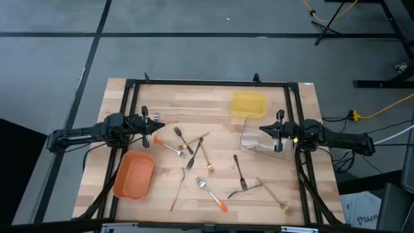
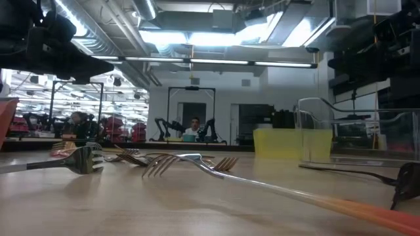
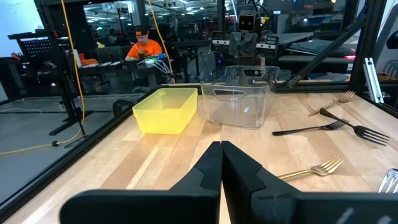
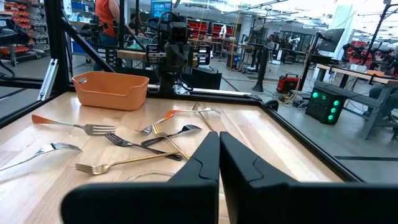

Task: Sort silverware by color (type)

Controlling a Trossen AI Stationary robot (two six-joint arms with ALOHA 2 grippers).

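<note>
Both claws hang idle above the wooden surface, each with its fingers pressed together and gripping nothing. The left claw sits over the left side, just beyond the orange tray; its closed fingers show plainly in its own wrist view. The right claw hovers at the right side, over the far half of the clear tray, and its fingers are likewise shut. A yellow tray lies beyond the clear one, toward the far edge.

The silverware is scattered loose across the middle and near part of the surface, between the orange and clear trays, none of it inside any tray. A tangle of forks lies in the centre: two dark forks and two gold forks crossing one another, with an orange-handled fork beside them. Nearer the front edge lies another orange-handled fork. To the right are another dark fork and another gold fork, close to the near right corner.

In the left wrist view a person in an orange top sits in the room beyond.
</note>
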